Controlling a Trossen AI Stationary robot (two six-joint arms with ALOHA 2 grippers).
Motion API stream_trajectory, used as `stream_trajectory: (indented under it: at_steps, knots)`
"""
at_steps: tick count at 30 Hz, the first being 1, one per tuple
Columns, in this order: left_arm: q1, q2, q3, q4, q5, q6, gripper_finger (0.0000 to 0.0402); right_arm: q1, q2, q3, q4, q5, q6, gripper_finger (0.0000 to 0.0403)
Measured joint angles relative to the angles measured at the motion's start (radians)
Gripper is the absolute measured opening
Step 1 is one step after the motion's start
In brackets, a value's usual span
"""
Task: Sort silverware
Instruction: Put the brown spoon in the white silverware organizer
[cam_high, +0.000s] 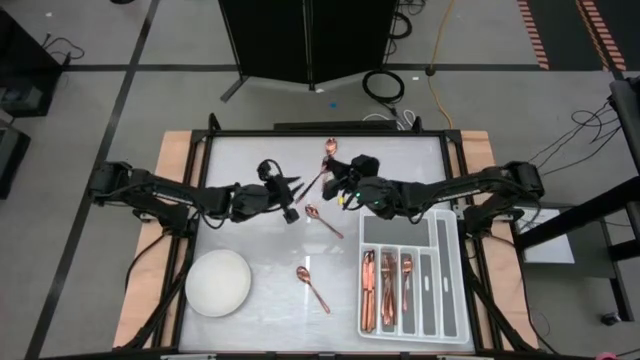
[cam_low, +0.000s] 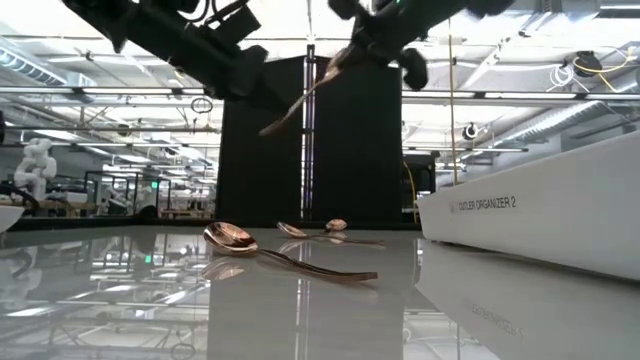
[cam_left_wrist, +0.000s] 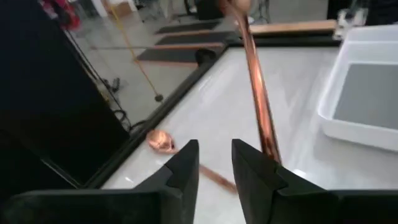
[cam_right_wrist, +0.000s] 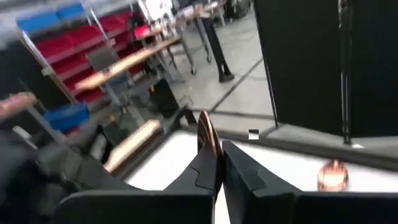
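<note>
A slim copper piece of silverware hangs slanted above the table's middle, between my two grippers. My right gripper is shut on its upper end. My left gripper stands open at its lower end, and the handle runs past one finger, outside the gap. Three copper spoons lie flat on the white table: one far, one in the middle, one near. More silverware lies in the compartments of the grey divided tray. My right gripper pinches the piece's upper end between its two fingers, coming nearly level from the table's right. The piece is lifted clear and slants down toward the left arm. My left gripper: the handle's lower end passes over one finger; I cannot tell whether they touch.
A white round bowl stands at the near left. The tray fills the near right, its wall rising above the tabletop. A dark frame edges the table. A copper spoon lies between the bowl and the tray.
</note>
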Motion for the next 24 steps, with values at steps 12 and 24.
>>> stream_trajectory:
  at_steps: [12, 24]
  knots:
    - [0.103, -0.276, -0.072, -0.366, 0.183, -0.002, 0.01, 0.0, -0.324, 0.001, -0.613, -0.214, 0.19, 0.0001]
    - [0.203, -0.345, -0.157, -0.276, 0.653, 0.089, 0.01, 0.191, -0.411, 0.0, -1.309, -0.618, 0.747, 0.0]
